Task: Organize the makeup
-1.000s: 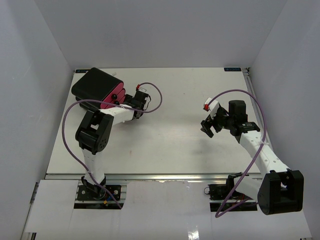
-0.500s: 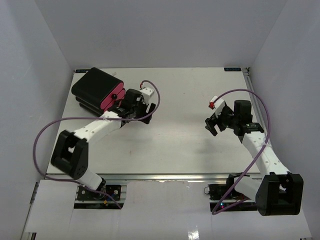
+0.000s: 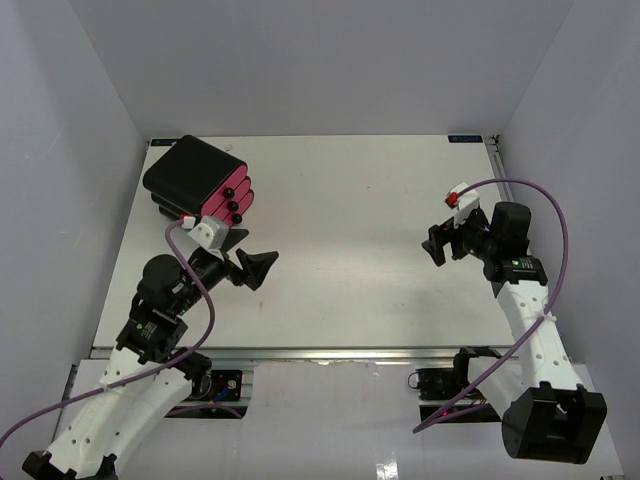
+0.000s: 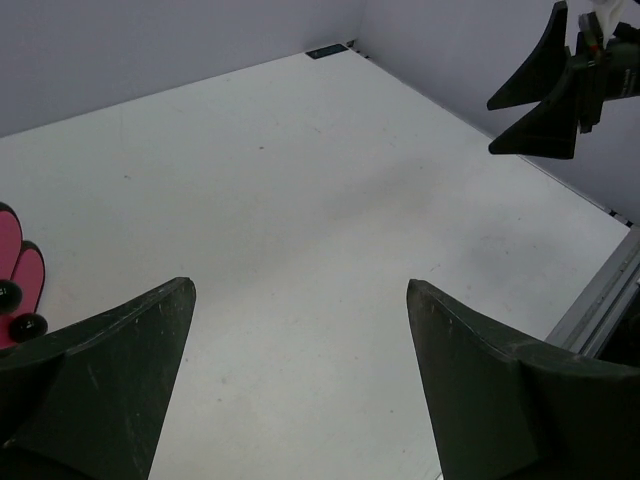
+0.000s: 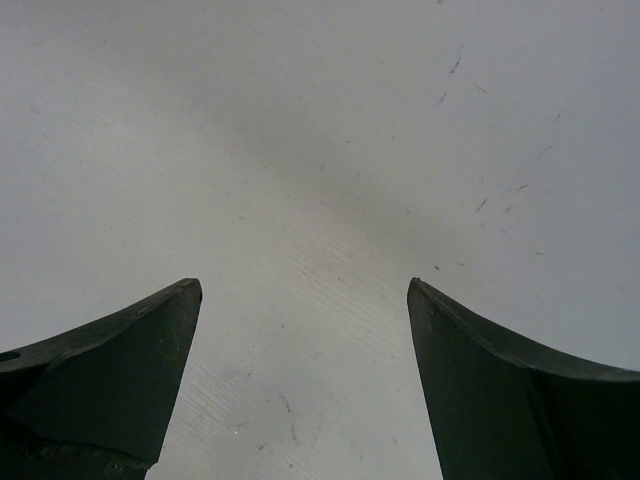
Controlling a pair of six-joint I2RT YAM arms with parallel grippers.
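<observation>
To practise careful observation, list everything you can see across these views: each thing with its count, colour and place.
case: one, black with pink edges and small black knobs, far left corner of the table
table: one, white, bare apart from the case
makeup: none loose in any view
cables: two, purple, one looping along each arm
left arm: one, white and black, near left
right arm: one, white and black, right side
left claw: one, black, open and empty, near the case
right claw: one, black, open and empty, above the table's right side
</observation>
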